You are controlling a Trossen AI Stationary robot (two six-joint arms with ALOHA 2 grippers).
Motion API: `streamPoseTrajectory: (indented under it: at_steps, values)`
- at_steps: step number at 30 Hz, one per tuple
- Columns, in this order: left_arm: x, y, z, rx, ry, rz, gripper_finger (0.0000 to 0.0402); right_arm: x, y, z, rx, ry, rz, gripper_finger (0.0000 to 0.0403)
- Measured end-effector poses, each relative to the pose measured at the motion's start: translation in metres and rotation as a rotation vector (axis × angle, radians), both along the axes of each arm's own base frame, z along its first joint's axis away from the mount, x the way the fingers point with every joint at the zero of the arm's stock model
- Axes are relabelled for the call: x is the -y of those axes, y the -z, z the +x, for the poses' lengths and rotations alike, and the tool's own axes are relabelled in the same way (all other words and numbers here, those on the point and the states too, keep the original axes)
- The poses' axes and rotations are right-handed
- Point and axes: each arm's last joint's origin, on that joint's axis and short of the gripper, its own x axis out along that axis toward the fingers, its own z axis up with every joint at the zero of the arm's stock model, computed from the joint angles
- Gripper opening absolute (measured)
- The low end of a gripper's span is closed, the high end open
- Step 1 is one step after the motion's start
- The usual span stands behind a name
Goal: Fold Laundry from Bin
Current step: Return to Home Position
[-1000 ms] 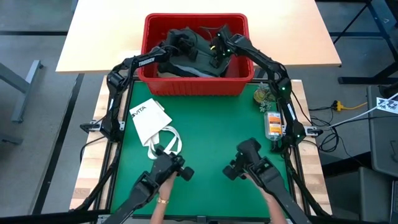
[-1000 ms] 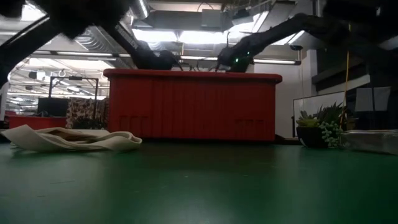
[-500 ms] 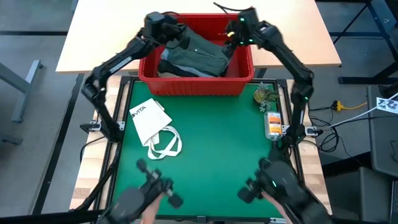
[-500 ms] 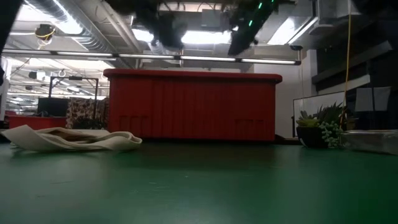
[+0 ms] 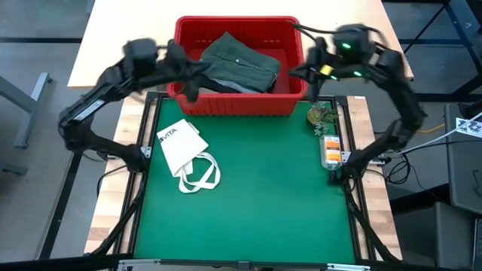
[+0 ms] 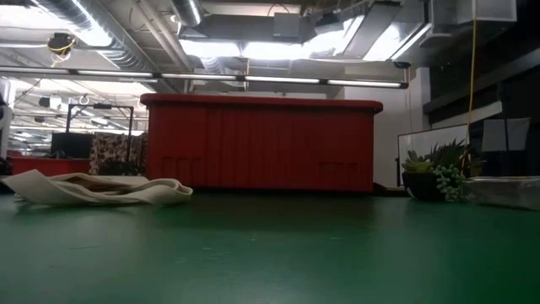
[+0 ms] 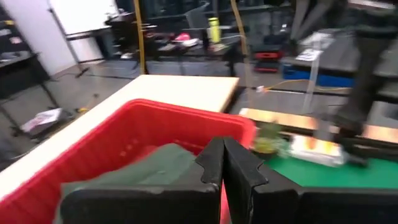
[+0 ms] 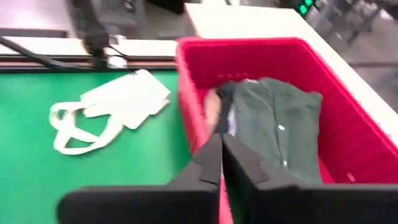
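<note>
Item: your large rectangular red plastic crate [image 5: 237, 104] is sitting upper centre, holding the folded dark olive-green garment [image 5: 242, 64] inside, while your left gripper [image 5: 188, 77] and right gripper [image 5: 311, 66] are hovering beside its side rims, pinched shut and empty, apparently because stowing is done.

Matte black arms; left claw [image 7: 222, 167] and right claw [image 8: 220, 163] have flat dark fingers [image 7: 212, 160]; green light [image 5: 347, 47] just behind the right claw

Laundry [image 5: 239, 64] lies in bin [image 5: 235, 103], behind tote bag [image 5: 181, 144]
</note>
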Motion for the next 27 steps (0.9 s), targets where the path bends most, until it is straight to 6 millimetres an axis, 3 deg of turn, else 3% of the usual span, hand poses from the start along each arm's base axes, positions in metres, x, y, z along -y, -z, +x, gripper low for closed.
streamPoseTrajectory:
  at_steps: [6, 11, 14, 18, 27]
  values:
    - [0.057, -0.004, -0.022, -0.027, 0.155, -0.08, 0.0001, -0.058, -0.013, -0.033, 0.07, -0.152, 0.067, 0.003]
    - [0.093, 0.004, -0.027, -0.052, 0.356, -0.111, 0.0001, -0.087, 0.007, -0.049, 0.111, -0.243, 0.086, 0.0019]
    - [0.109, 0.017, -0.023, -0.037, 0.436, -0.105, 0.0001, -0.098, 0.038, -0.055, 0.167, -0.275, 0.09, 0.0005]
    - [0.12, 0.044, -0.019, -0.014, 0.42, -0.079, 0.0001, -0.105, 0.091, -0.062, 0.262, -0.284, 0.098, 0.001]
    - [0.12, 0.134, -0.024, 0.062, 0.368, -0.124, 0.0002, -0.116, 0.215, -0.089, 0.377, -0.234, 0.196, 0.0016]
